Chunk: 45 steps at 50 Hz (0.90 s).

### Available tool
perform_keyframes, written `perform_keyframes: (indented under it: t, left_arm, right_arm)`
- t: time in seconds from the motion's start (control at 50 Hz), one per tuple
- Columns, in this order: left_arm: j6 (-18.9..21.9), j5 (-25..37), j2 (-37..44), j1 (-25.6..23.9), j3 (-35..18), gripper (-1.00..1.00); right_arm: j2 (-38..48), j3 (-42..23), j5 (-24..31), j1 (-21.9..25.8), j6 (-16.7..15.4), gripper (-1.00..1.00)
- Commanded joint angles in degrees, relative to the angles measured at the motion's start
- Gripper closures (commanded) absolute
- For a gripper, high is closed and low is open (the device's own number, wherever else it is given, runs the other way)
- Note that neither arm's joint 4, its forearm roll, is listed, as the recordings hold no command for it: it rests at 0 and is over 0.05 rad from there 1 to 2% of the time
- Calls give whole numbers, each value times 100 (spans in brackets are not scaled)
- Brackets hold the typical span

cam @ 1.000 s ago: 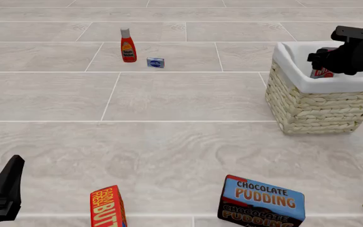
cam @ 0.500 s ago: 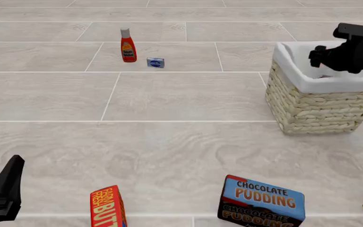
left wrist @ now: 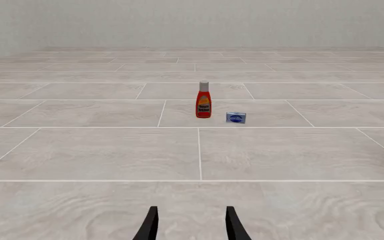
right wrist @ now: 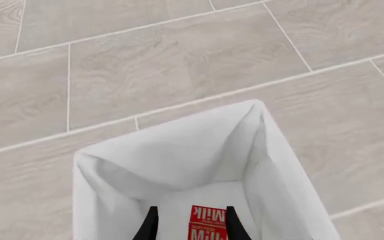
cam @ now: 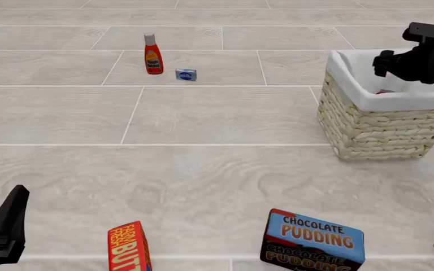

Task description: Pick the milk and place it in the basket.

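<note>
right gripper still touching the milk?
Apart. Right wrist view: the milk lies on the basket floor, well below the open right gripper fingertips.

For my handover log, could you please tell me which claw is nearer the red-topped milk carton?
The right claw: it hangs above the red-topped milk carton in the pale wicker basket. The left claw sits far across the floor.
</note>
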Motion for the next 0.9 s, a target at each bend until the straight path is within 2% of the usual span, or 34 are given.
perform_keyframes:
  t: [0.02, 0.9]
  left_arm:
    - [0, 0, 0, 0, 0, -100]
    - [0, 0, 0, 0, 0, -100]
  right_arm:
    - [-102, 10, 44, -14, -40, -100]
    - [-572, 344, 57, -55, -253, -100]
